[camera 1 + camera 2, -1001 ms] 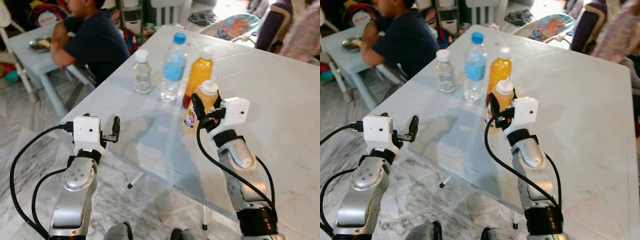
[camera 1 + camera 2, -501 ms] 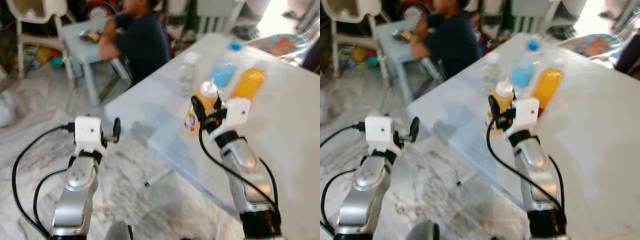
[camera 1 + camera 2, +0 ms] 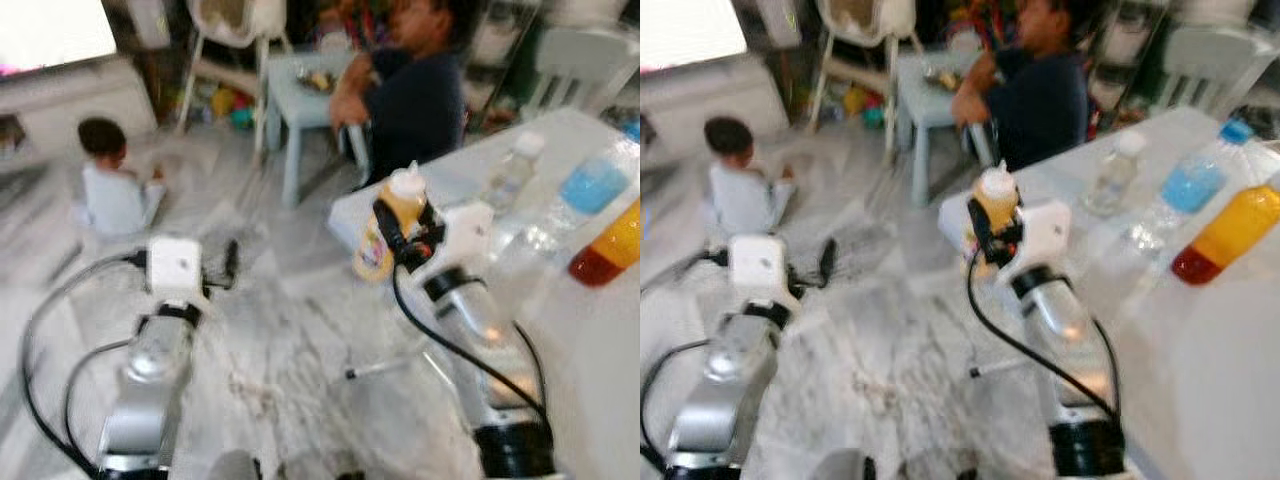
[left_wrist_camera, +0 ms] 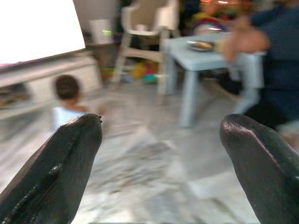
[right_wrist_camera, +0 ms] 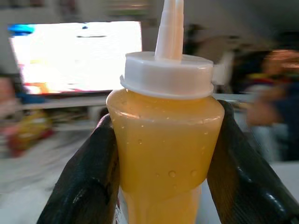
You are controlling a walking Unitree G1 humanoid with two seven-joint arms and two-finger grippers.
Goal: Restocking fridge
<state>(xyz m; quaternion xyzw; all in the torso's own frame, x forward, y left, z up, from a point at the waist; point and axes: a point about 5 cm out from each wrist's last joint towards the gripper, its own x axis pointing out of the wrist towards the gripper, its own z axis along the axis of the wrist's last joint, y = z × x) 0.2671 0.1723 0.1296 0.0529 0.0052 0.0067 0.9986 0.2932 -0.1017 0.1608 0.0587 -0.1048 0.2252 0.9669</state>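
My right gripper (image 3: 398,226) is shut on a yellow squeeze bottle (image 3: 388,222) with a white nozzle cap. It holds the bottle upright, in the air, off the corner of the white table (image 3: 590,340). In the right wrist view the bottle (image 5: 168,135) sits squarely between the two black fingers (image 5: 86,177). My left gripper (image 3: 231,262) is open and holds nothing, out over the marble floor; its wrist view looks past the fingertips (image 4: 70,154) into the room.
On the table stand a small clear bottle (image 3: 512,170), a blue water bottle (image 3: 592,185) and an orange juice bottle (image 3: 612,245). A person (image 3: 420,90) sits at a small blue table (image 3: 300,85). A child (image 3: 110,185) sits on the floor by a bright screen (image 3: 50,30).
The whole view has swung to the left, so the table now lies at the right edge. The squeeze bottle stays in my right gripper. The left gripper has swung along with the view.
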